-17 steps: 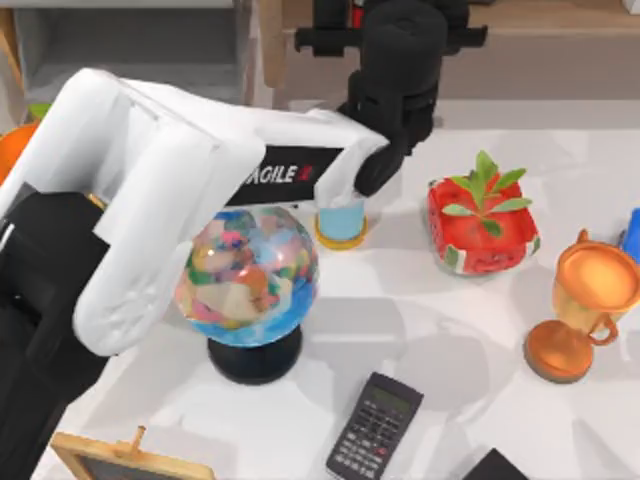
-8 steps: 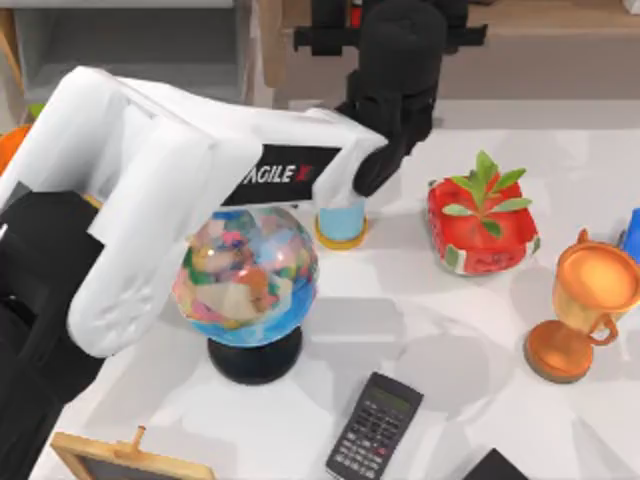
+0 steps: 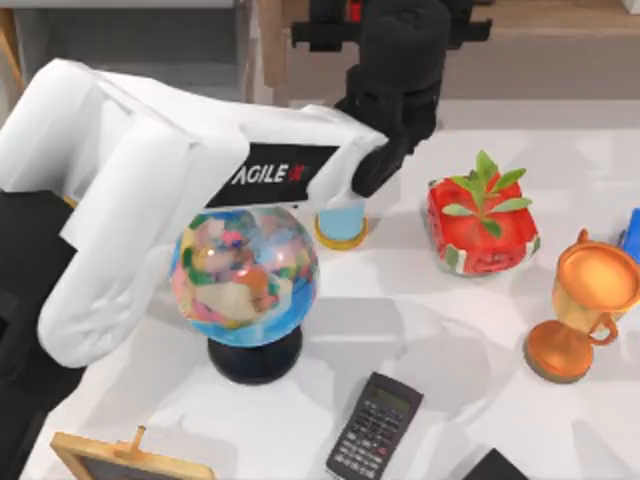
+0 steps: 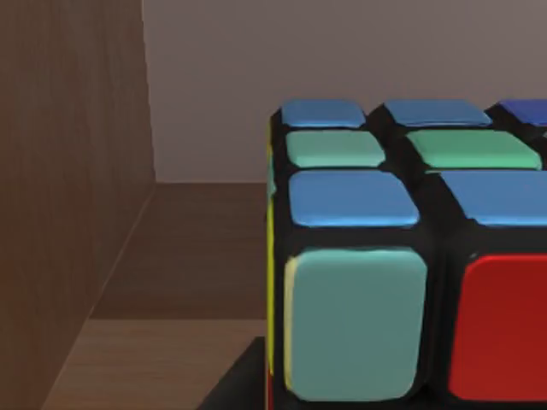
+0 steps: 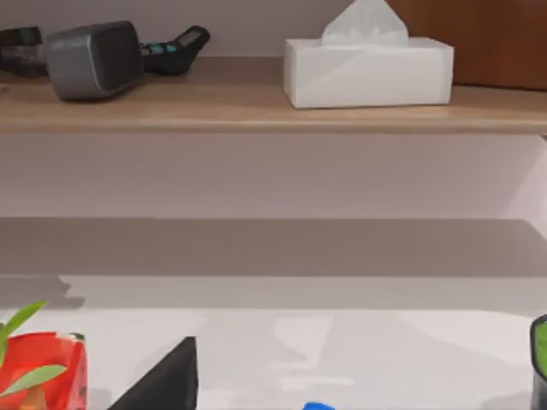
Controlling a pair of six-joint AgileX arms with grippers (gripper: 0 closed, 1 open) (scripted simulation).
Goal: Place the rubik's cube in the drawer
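The drawer (image 3: 130,45) stands open beyond the tabletop's (image 3: 420,320) back left corner, grey inside and unoccupied as far as I can see. My left arm reaches over the back edge, above the globe (image 3: 245,275), and puts the left gripper (image 3: 385,22) into the wooden shelf (image 4: 171,248) behind the table. In the left wrist view the rubik's cube (image 4: 402,256) sits right against the camera, resting in that shelf bay near its side wall. I cannot tell whether the gripper has closed on it.

I judge this to be the grasp. I would centre on the cube's flat faces and squeeze squarely. Then I would lift straight up and back out, clear of the side wall, before swinging left to the drawer. The right arm is parked at the right side.
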